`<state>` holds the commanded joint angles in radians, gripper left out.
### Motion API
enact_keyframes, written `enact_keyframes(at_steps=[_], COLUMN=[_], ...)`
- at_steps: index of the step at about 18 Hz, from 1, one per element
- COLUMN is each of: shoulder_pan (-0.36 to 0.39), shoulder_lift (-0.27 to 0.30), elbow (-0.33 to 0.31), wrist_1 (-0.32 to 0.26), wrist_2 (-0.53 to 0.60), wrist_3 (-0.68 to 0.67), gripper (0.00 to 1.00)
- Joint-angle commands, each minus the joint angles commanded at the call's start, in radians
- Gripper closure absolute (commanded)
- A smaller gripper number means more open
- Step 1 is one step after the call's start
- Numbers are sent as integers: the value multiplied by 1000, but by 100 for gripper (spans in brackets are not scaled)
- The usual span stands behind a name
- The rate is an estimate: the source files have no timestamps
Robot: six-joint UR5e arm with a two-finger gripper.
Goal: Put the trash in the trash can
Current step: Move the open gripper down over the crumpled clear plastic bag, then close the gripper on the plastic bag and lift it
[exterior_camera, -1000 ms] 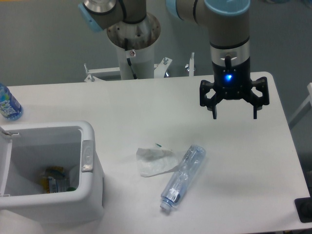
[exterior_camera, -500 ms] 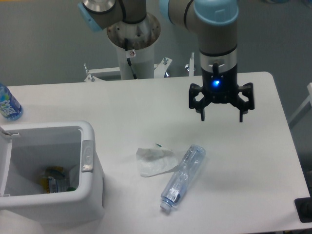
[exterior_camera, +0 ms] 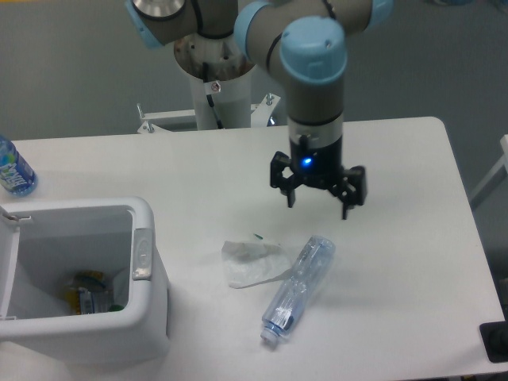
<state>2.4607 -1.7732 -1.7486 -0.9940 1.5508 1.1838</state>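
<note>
Clear bottle [exterior_camera: 298, 287] lies flat on the table [exterior_camera: 413, 262], roughly mid-frame, cap end at about 7 o'clock, base at 1 o'clock. Wrinkled sheet [exterior_camera: 251, 263] sits at its 9 o'clock, right edge touching or tucked just under the bottle body (can't tell which).

Trash can [exterior_camera: 139, 278] is well apart at 9 o'clock from both, lid swung open, some items already inside. Labelled bottle [exterior_camera: 13, 168] at the far left edge isn't part of this.

Gripper [exterior_camera: 317, 198] hovers at 12 o'clock of the clear bottle's base, fingers spread wide, holding nothing, clear of the table.

Step in hand, as I read it: approach for the first pick, likely the wrinkled sheet.

To do it well:
- centre over the sheet's middle, not the edge by the bottle
- descend straight, stop short of the table
- watch that a finger doesn't catch the bottle.
</note>
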Motion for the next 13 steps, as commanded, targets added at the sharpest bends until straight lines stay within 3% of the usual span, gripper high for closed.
enact_keyframes(at_steps=[4, 9, 13], shoulder_pan=[-77, -146, -158], shoulder_lift=[-98, -164, -172], elbow=[-17, -43, -117], wrist_1=[8, 26, 130], wrist_2=[8, 6, 8], wrist_3=[27, 22, 22], gripper=[0, 0, 0])
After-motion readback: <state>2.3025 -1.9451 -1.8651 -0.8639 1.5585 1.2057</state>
